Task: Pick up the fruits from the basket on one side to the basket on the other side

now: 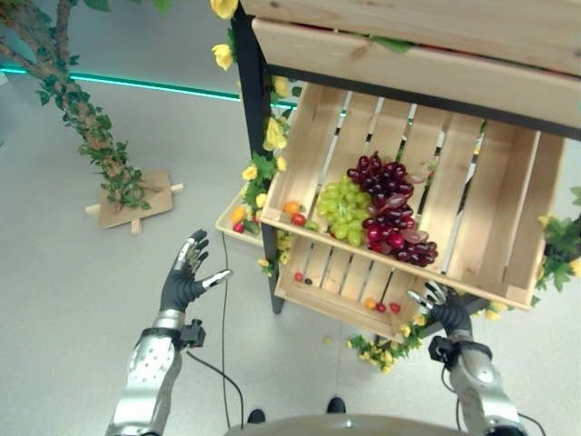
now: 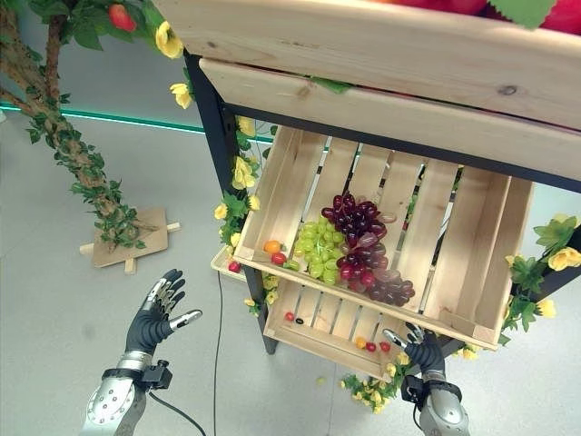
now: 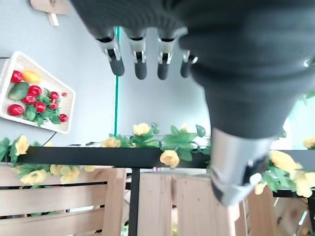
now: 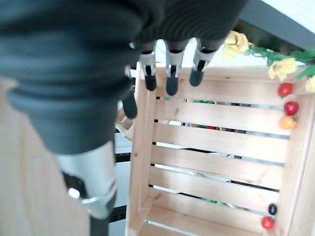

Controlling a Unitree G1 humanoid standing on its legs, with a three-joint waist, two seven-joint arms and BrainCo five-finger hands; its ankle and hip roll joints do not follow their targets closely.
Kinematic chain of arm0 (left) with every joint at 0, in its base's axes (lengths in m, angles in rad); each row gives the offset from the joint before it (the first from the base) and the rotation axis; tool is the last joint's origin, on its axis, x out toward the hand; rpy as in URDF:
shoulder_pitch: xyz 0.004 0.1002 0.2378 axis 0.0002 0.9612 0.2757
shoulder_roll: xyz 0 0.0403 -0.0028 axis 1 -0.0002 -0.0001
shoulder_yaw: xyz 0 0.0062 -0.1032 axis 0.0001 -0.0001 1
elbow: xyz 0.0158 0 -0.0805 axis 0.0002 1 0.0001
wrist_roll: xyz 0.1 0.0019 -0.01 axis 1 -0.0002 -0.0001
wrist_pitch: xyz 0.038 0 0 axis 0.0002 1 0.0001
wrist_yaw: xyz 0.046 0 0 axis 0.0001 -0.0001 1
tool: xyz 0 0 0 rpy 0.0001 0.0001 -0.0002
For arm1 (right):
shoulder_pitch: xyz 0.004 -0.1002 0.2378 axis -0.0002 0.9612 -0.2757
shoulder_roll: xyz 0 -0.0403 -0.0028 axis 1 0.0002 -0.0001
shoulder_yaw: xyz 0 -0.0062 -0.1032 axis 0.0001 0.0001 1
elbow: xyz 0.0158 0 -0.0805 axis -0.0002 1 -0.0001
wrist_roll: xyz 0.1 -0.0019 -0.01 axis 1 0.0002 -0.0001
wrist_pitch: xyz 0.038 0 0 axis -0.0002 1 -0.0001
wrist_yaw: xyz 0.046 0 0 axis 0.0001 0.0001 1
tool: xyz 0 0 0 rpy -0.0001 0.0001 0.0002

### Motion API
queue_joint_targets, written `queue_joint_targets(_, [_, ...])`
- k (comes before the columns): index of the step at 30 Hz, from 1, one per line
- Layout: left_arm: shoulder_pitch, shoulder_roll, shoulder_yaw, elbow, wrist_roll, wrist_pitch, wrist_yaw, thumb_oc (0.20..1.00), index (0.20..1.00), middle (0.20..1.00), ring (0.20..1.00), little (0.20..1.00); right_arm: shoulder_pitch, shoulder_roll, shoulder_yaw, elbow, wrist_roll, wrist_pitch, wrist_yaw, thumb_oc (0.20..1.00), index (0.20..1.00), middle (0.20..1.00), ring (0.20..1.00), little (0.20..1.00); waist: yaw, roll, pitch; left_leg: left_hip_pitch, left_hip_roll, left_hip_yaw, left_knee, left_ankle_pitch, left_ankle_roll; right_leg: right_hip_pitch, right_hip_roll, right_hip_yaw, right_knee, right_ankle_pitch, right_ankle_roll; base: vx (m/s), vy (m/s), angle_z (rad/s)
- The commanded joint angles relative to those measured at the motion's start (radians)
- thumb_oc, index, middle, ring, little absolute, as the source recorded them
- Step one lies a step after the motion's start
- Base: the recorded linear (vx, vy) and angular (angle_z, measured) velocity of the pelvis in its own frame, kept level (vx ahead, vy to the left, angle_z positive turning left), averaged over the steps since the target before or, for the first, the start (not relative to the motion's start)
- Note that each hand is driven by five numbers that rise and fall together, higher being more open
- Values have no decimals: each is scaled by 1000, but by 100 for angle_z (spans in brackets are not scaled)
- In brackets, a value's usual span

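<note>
Left eye view, left robot hand [image 1: 184, 274]: fingers spread, empty, over the floor, likely waiting.
Right robot hand [image 1: 442, 309]: fingers relaxed, empty, just before the lower crate [image 1: 320, 295], seemingly poised to reach.
Upper crate [image 1: 505, 207]: green grapes [image 1: 341, 209], dark grapes [image 1: 392, 209].
Flat basket [image 3: 66, 104]: small fruits.

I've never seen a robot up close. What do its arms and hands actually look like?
Both arms are silver-grey metal shells dotted with small holes. Each wrist and the back of each hand sits under a dark ribbed cover. The left hand and right hand have silver fingers ending in dark tips, plus a separate thumb.
</note>
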Motion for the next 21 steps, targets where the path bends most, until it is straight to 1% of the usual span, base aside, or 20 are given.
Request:
queue_joint_targets(1, [-24,18,66,-7,-60,-54,-11,1000,1000,1000,1000,1000,-72,-13,-115,-154,-5,-129,-27,1000,1000,1000,1000,1000,-21,-55,-37,-49,6,24,28,-13,-17,72,-67,4,11,-111,106,-11,4,-4])
queue_joint_targets(6, [-27,1,84,0,-79,-56,-3,1000,1000,1000,1000,1000,-61,-5,-150,-200,-30,-140,-47,1000,1000,1000,1000,1000,-31,-53,-37,-47,8,34,24,-13,-16,66,-67,13,11,-110,107,-6,2,-7])
queue_joint_targets(21, [-48,1,102,8,-48,-67,35,1000,1000,1000,1000,1000,-66,-7,-167,-174,-57,-138,-85,1000,1000,1000,1000,1000,-44,-50,-36,-41,5,49,25,-20,-10,61,-68,33,11,-105,109,-6,5,-3])
